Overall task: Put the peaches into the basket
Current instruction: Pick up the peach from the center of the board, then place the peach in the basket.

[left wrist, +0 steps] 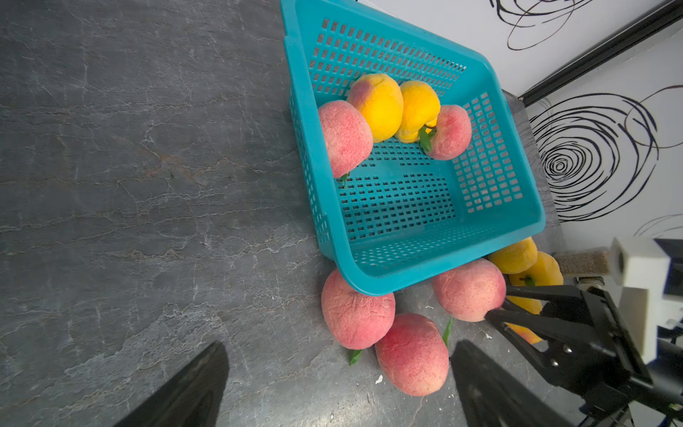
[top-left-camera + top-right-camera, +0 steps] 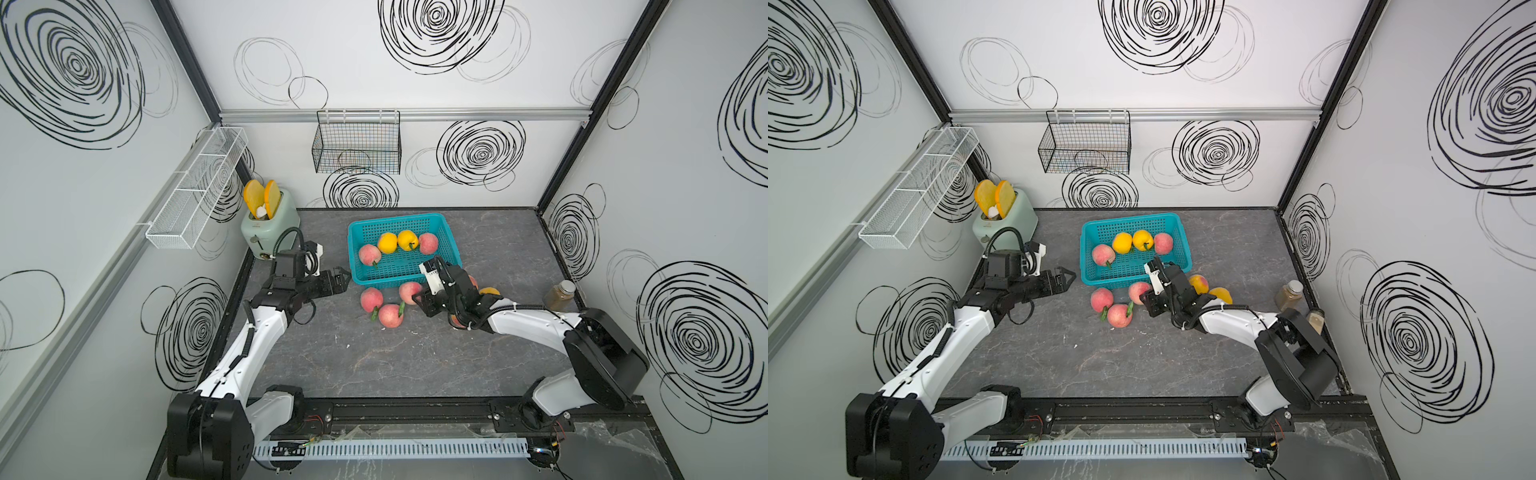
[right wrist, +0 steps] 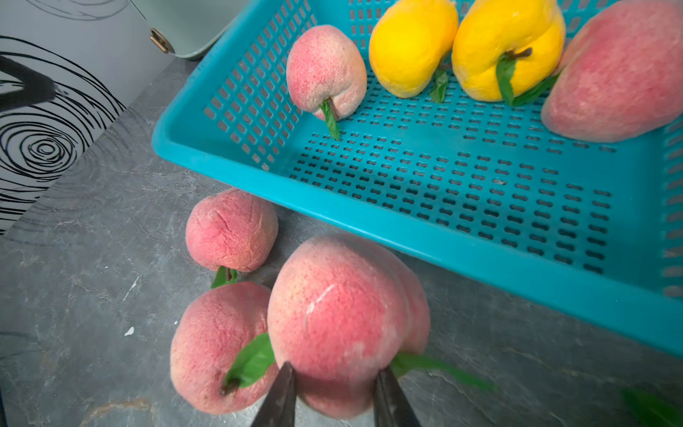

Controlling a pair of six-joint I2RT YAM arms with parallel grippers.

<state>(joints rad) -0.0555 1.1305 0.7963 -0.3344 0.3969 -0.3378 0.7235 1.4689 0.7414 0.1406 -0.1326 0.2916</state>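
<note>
Pickup is the step in hand: your right jaws are clenched on a pink peach (image 3: 343, 325) at the teal basket's (image 3: 369, 218) 6 o'clock edge, just outside the rim. Four other peaches (image 2: 387, 243) lie inside, toward 12 o'clock. Your left jaws stand released and empty at the basket's 8 o'clock. Next, I'd judge, you must lift clear of the rim, carry toward 12 o'clock over the bare lattice floor, then let go. The neighbouring pink peaches (image 3: 231, 229) sit close on the counter (image 3: 92, 258) and may roll.

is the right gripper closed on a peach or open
Shut on a pink peach: the right gripper pinches it from both sides, outside the basket.
</note>
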